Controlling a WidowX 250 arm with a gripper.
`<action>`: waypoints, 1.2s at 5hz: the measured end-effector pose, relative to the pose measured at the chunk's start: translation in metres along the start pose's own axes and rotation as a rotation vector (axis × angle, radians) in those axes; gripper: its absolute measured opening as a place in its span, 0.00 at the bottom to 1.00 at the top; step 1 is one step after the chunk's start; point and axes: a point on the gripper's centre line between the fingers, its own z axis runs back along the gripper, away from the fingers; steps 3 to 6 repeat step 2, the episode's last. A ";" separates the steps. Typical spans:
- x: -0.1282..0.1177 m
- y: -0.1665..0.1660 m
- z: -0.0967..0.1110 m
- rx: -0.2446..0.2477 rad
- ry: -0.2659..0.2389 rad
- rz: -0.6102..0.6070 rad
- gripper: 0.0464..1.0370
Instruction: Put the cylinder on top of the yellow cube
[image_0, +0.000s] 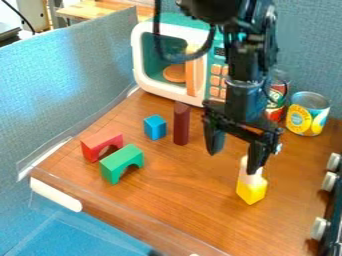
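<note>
The fingers (214, 137) hang spread apart above the tabletop (180, 205), with a wide gap between them and nothing pinched there. The arm (246, 62) comes down from the top edge of the camera view. The pale cylinder (243, 176) stands upright on the yellow cube (252, 191), beneath the right-hand one of the fingers as the view shows them. That finger overlaps the cylinder's upper part; whether the two touch, I cannot tell.

Left of the fingers stands a tall dark red block (181, 125), upright, and just beyond it a blue cube (154, 128). Farther to the left and lower in the view are a red arch block (100, 140) and a green arch block (120, 159), close beside each other, their openings facing down.

Behind the fingers is a toy microwave (163, 91) with a round orange piece (175, 73) inside. Behind them to the right are two cans, a yellow-labelled can (307, 117) and a red-labelled can (273, 110), the latter partly hidden by the arm. At the right edge, well apart from the fingers, a dark appliance (336, 212) shows pale knobs (319, 228).
</note>
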 end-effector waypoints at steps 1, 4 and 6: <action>-0.009 0.010 0.009 0.023 -0.029 0.020 0.96; -0.011 0.015 0.009 0.015 -0.023 0.030 0.96; -0.011 0.015 0.009 0.015 -0.023 0.030 0.96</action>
